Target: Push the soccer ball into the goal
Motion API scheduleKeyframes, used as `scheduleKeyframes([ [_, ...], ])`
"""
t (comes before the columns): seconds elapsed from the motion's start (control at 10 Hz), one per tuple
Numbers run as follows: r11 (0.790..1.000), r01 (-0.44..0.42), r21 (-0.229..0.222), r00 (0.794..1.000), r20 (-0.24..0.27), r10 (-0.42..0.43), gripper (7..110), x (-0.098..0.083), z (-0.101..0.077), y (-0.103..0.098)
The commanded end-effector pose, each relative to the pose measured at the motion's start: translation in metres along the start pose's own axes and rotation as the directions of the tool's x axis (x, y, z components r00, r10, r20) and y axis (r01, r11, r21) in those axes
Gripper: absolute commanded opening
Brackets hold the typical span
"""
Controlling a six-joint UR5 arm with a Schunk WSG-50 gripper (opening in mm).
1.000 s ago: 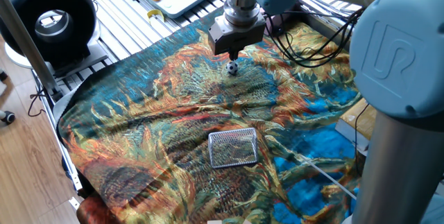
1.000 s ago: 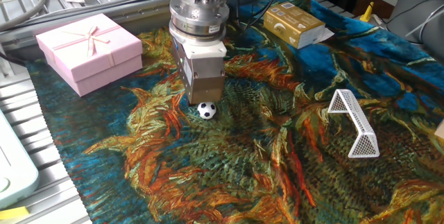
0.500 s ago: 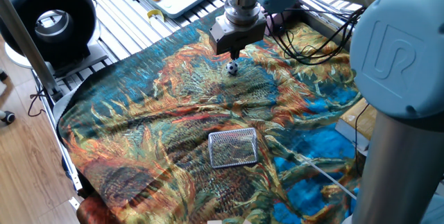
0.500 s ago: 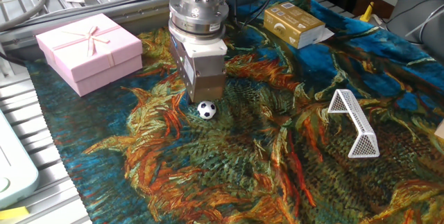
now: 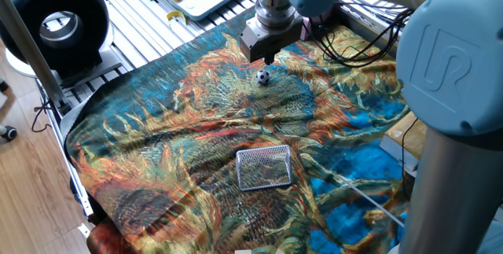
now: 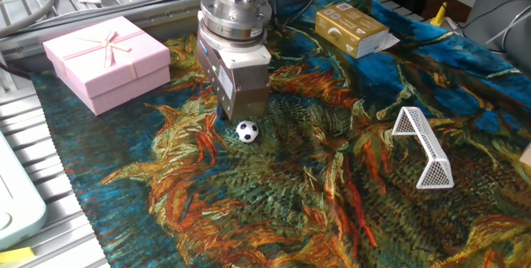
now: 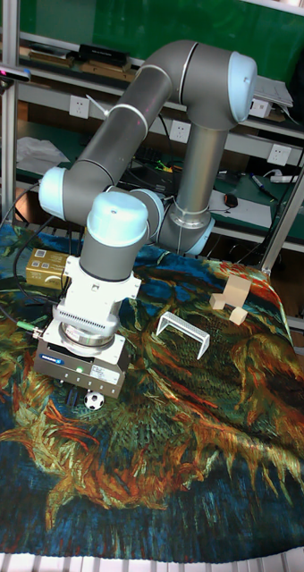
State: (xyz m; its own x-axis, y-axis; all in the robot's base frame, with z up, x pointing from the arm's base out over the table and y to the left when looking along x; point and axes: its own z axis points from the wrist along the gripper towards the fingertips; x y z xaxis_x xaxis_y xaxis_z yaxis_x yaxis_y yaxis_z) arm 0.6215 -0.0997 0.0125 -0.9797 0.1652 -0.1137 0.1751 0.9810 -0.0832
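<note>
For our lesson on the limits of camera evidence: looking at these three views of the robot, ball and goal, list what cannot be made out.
- The goal's shape, one fixed view: seen from above, it looks like a flat mesh.
- Printing on the tan box, the other fixed view: too small to read.

Arm: bent over, wrist pointing straight down.
Gripper [image 6: 241,117]: vertical, low above the worktop; the jaws are almost shut.
</note>
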Motion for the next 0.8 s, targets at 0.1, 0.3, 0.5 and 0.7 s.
scheduleKeyframes([
  [0.1,0.999,-0.017,-0.036,1.000,0.009,0.017,7,-0.003,-0.001,0.007],
  [0.3,0.999,0.000,-0.034,1.000,0.008,0.000,7,-0.001,0.001,0.007],
  [0.5,1.000,-0.001,-0.031,1.000,0.018,0.001,7,-0.002,0.009,0.012],
  [0.7,0.999,-0.016,-0.050,1.000,0.010,0.017,7,0.001,0.013,0.023],
])
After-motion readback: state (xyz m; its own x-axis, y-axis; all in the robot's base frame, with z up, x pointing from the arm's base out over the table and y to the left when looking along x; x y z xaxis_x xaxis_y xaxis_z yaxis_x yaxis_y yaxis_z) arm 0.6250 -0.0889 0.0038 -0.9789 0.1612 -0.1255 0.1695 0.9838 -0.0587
